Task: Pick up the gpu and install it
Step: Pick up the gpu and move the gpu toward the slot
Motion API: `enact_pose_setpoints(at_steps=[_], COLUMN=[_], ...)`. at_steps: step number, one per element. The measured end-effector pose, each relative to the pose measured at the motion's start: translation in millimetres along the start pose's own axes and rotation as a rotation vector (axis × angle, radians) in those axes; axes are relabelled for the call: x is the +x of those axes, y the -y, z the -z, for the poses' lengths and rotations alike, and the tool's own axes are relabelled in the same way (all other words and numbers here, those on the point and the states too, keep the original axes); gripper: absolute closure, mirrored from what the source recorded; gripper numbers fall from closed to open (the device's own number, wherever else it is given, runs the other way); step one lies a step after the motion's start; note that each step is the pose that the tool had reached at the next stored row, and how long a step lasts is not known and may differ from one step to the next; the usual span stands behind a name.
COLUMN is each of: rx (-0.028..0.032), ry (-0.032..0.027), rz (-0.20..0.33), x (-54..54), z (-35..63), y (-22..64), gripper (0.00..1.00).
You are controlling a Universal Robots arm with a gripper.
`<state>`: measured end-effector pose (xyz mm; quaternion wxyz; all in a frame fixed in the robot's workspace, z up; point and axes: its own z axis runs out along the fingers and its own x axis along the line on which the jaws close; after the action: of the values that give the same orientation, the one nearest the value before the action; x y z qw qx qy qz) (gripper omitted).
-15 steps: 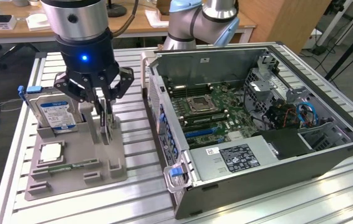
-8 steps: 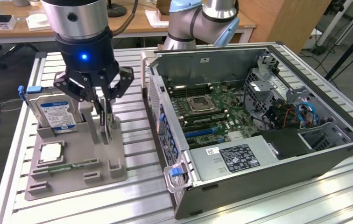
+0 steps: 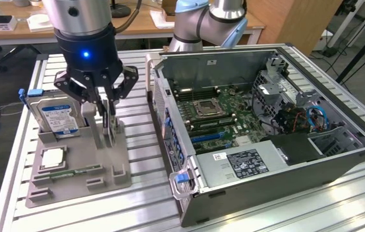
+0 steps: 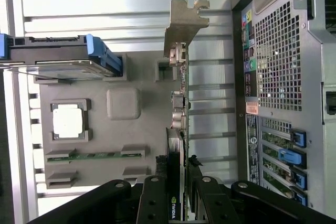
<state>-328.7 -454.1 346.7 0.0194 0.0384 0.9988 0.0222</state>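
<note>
Currently, the gripper [image 3: 104, 110] is clamping its jaws on the gpu [image 4: 182, 77], which is standing on edge between them in a slot of the grey tray [image 3: 79, 183], at nine o'clock from the open computer case [image 3: 253, 191] in the exterior view.

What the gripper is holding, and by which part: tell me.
The gripper holds the gpu, clamped across its upper long edge, well away from the silver end bracket. The card stands in the gray holder.
</note>
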Motion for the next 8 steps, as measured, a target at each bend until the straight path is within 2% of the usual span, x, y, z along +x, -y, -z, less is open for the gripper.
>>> enact_pose_setpoints(at_steps=[8], rx=[0.0000], ry=[0.0000], rz=[0.000], x=[0.0], z=[2.5], y=[-0.1], gripper=[0.74])
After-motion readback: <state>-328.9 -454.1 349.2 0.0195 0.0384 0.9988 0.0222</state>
